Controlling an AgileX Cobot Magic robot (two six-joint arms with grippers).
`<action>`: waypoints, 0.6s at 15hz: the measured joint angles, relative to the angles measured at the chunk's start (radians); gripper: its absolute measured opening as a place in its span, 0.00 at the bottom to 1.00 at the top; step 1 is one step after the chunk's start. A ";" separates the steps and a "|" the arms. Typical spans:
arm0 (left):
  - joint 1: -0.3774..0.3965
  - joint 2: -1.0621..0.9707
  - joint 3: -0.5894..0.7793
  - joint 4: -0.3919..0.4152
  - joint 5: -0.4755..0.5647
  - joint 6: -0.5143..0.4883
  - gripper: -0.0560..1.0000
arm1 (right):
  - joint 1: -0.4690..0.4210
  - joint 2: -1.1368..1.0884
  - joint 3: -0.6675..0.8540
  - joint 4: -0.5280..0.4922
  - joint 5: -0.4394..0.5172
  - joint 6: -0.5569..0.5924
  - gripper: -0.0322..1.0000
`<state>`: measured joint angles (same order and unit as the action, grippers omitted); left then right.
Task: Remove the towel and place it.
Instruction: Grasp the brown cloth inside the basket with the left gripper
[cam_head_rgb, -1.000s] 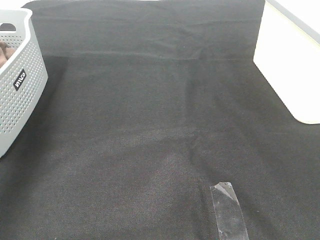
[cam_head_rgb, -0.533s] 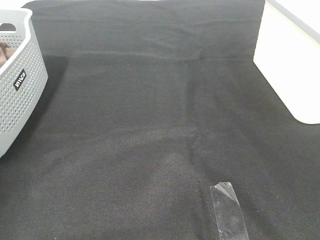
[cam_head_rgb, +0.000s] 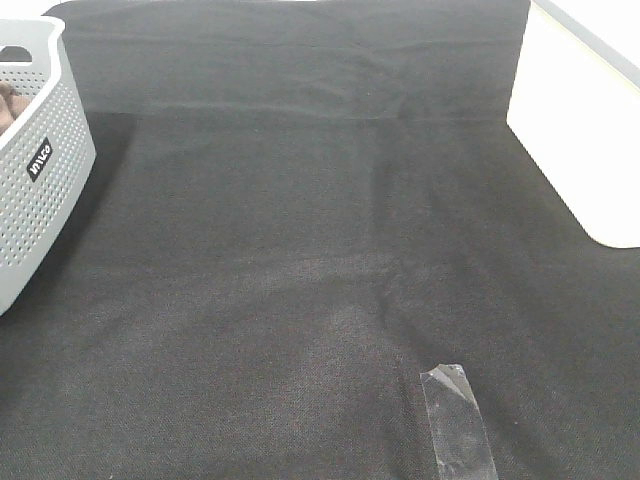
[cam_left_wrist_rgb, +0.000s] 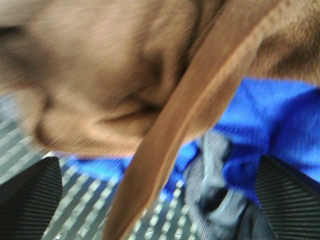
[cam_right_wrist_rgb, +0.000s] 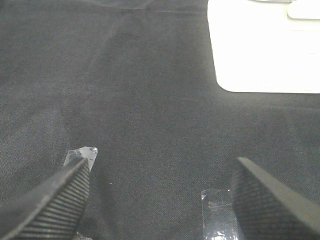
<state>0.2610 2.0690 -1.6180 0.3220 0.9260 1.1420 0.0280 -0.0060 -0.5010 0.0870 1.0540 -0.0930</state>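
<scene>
The towel (cam_left_wrist_rgb: 100, 75) lies bunched inside the grey perforated basket (cam_head_rgb: 45, 170) at the left edge of the worktop. It is brown and plush, and its stitched hem runs down between the fingers of the left pincer (cam_left_wrist_rgb: 157, 175). I find that pincer spread wide, with neither finger touching the hem and nothing gripped. The right pincer (cam_right_wrist_rgb: 160, 170) is also spread, empty, and hangs above the black cloth (cam_head_rgb: 300, 250).

Only the left wrist view shows a blue cloth (cam_left_wrist_rgb: 280, 125) and a grey cloth (cam_left_wrist_rgb: 212, 170) beneath the towel. The overhead view gives just a sliver of brown over the basket rim and shows neither arm. A strip of clear tape (cam_head_rgb: 458, 420) sits near the front.
</scene>
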 joint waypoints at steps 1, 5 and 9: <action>0.000 0.010 0.000 0.000 0.000 0.000 0.99 | 0.000 0.000 0.000 0.000 0.000 0.000 0.72; 0.000 0.014 -0.002 -0.004 0.016 0.004 0.67 | 0.000 0.000 0.000 0.000 0.000 0.000 0.72; 0.000 0.013 -0.002 -0.004 0.021 -0.006 0.05 | 0.000 0.000 0.000 0.000 0.000 0.000 0.72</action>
<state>0.2610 2.0820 -1.6200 0.3180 0.9470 1.1360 0.0280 -0.0060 -0.5010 0.0870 1.0540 -0.0930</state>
